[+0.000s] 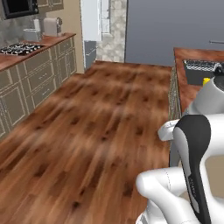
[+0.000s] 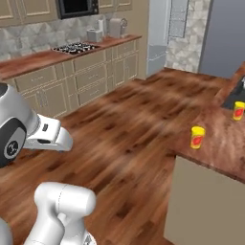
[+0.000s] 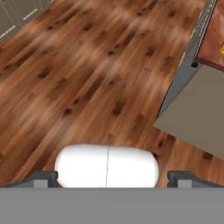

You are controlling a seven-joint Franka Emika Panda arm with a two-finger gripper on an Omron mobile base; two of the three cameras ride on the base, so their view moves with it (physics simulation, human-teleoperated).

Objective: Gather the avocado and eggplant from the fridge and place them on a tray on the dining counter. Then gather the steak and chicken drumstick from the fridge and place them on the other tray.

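Note:
In the hand view my gripper [image 3: 111, 178] is open, its two dark fingertips [image 3: 43, 177] far apart at the bottom edge with nothing held between them. It points down at the bare wood floor [image 3: 87, 65]. The avocado, eggplant, steak, chicken drumstick and both trays are out of view. A tall grey front [image 1: 175, 26], which may be the fridge, stands at the far end of the room [image 2: 225, 33]. A wood-topped counter [image 1: 189, 89] runs along my right [image 2: 215, 143].
Two yellow jars [image 2: 196, 137] [image 2: 238, 111] stand on the right counter near a dark sink recess [image 1: 199, 70]. Beige cabinets [image 1: 39, 74] with a stove top [image 2: 74, 47] and a toaster [image 1: 51, 26] line the left wall. Open floor [image 1: 96, 127] lies between.

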